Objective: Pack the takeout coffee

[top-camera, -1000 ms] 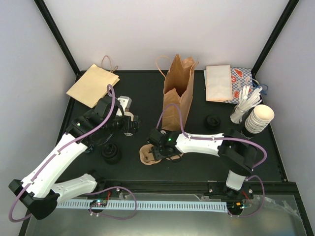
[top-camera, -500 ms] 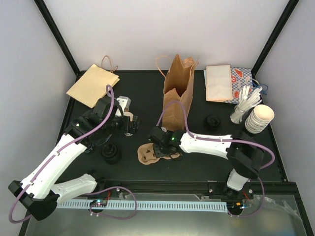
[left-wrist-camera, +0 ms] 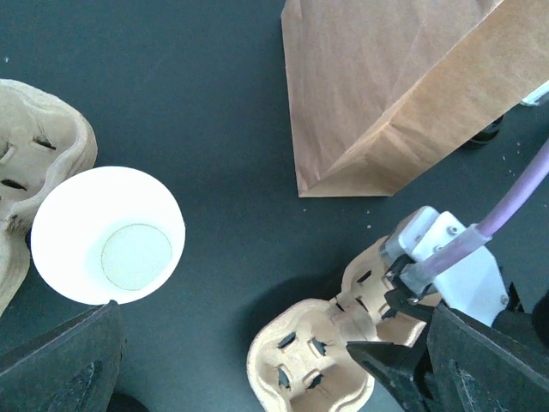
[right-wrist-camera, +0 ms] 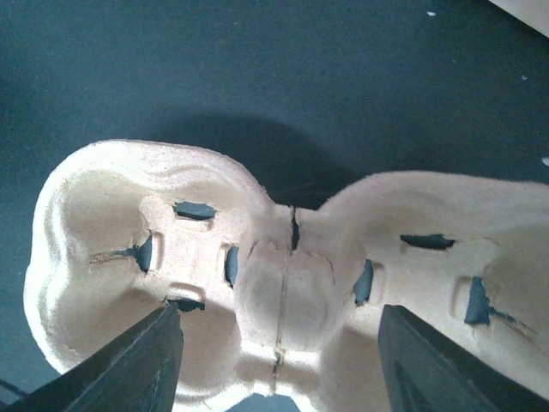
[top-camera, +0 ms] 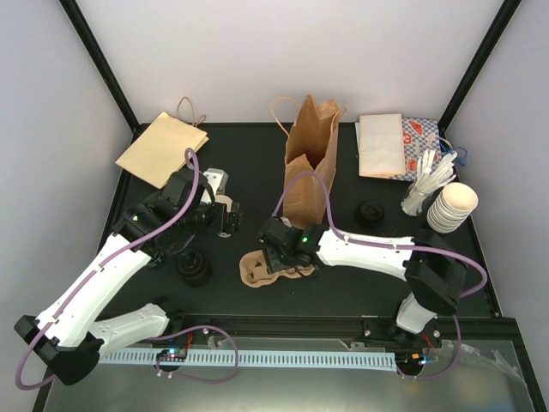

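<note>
Looking through the left wrist view, you find the cup (left-wrist-camera: pixel 107 249) at the left of the frame. It stands upright on the table (left-wrist-camera: pixel 214 103) with its mouth up and its pale bottom showing, just beside a carrier (left-wrist-camera: pixel 39 146) at the left edge. The cup sits just above the finger (left-wrist-camera: pixel 60 360) in the lower left corner, off to that side rather than between the jaws. Your left gripper (top-camera: pixel 227 215) is spread wide and holds nothing, with one finger in each lower corner of that view.

From above, your left arm runs from the lower left of the frame up toward the centre, bent at the elbow, with its wrist left of the bag (top-camera: pixel 309 163). The pale shape just above that wrist is the left gripper's camera mount.

Your right arm reaches from the lower right across to the centre, low over a second carrier (right-wrist-camera: pixel 257 257) below the bag's foot. The right gripper (right-wrist-camera: pixel 279 318) has its fingers parted either side of the middle hump.
</note>
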Controlling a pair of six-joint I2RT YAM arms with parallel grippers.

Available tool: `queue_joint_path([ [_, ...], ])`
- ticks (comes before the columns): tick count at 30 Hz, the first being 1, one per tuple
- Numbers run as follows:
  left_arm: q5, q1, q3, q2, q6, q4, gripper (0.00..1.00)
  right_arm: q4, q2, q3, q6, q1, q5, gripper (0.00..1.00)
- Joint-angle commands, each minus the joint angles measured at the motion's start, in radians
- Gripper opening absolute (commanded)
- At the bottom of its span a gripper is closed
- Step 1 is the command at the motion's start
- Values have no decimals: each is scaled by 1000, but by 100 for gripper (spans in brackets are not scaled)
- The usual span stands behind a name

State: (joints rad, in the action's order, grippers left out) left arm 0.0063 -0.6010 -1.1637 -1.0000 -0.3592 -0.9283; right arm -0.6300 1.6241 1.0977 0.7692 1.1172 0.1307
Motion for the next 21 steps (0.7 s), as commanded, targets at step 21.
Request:
queue_joint_path([
  [21,15,11,-8,17,19,-14,99,-31,81,50,13,16,50,39],
])
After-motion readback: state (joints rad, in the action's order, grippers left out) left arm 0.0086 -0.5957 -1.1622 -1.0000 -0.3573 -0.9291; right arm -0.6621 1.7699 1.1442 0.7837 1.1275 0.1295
